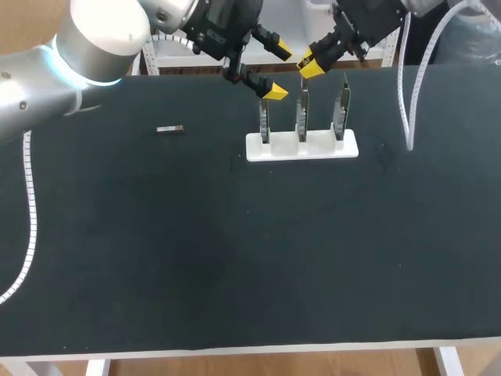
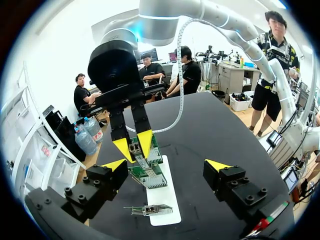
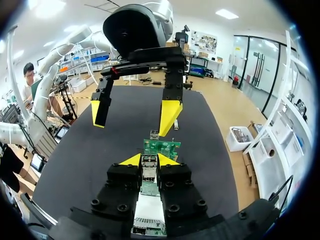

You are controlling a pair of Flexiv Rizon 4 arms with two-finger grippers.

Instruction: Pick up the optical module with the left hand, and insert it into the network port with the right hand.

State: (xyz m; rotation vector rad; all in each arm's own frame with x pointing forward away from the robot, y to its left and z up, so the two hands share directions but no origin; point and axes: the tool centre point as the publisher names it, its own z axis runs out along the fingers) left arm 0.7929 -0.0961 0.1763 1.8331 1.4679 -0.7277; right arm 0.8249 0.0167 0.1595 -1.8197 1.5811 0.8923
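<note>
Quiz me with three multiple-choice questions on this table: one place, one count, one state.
1. The left gripper has its jaws: A open and empty; B shut tight; C out of view.
2. How many boards stand in the white holder? A two; B three; C five.
3. The small module lies: A on the table, apart from the holder; B in the holder; C in the left gripper.
Answers: A, the yellow tips stand wide apart with nothing between; B, three upright boards show; A, it lies alone on the black top.
</note>
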